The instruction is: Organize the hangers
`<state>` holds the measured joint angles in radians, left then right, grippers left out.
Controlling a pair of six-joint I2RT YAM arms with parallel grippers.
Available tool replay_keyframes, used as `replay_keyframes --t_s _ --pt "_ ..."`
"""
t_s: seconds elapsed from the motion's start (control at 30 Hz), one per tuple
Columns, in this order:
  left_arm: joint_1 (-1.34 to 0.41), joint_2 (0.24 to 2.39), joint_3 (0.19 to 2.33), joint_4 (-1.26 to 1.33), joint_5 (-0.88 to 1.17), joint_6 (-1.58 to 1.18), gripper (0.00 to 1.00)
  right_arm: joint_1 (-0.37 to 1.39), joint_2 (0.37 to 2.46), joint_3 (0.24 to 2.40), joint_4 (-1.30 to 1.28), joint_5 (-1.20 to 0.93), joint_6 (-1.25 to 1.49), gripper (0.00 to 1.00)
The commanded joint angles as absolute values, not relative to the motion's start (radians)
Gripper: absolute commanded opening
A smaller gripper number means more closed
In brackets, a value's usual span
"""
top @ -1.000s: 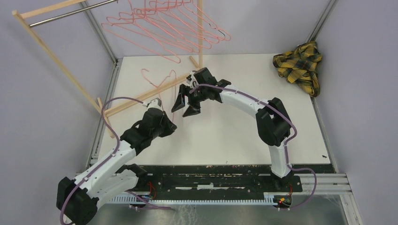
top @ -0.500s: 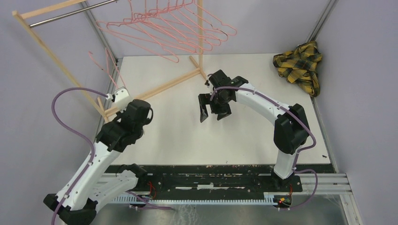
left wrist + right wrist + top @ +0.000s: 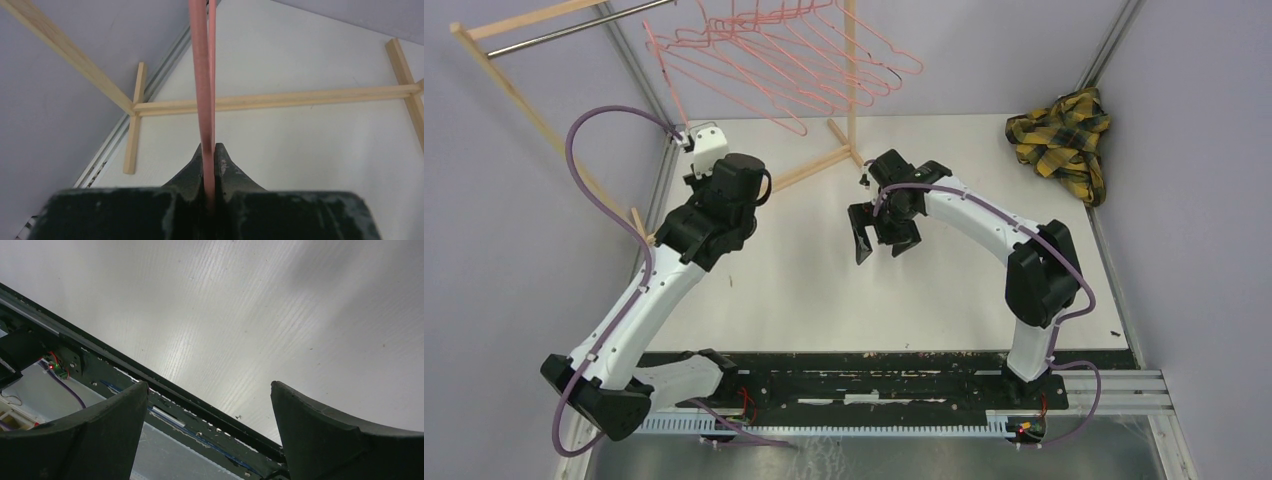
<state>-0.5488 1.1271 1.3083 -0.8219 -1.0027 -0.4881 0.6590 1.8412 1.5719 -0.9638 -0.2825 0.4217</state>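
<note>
**Left gripper [image 3: 692,140] swung to far left with one hanger [image 3: 201,75]; right gripper [image 3: 876,238] released**

Since the earlier frames, the left arm has been carried from the rack's [image 3: 524,95] base rail up to the far-left corner. Its jaws are pinched shut on the pink wire, which is raised towards the bar [image 3: 554,35]. The right gripper has been drawn back over the table [image 3: 824,300] and is spread wide, holding nothing. The remaining hangers [image 3: 804,60] are hung at the far right of the rack. Whether the held hook has reached the bar cannot be confirmed from above, so hanging is judged outstanding.
</note>
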Motion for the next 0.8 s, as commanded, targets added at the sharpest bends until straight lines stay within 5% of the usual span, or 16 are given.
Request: replay_keyframes --t_s 0.0,0.77 --pt "-0.521 1.151 1.371 -0.668 -1.063 -0.331 0.03 0.659 1.860 1.628 -0.975 -0.266 0.396 1.00" --pt "-0.231 1.395 1.492 -0.639 -0.716 -0.284 0.03 0.622 1.898 1.662 -1.000 -0.290 0.382 1.00"
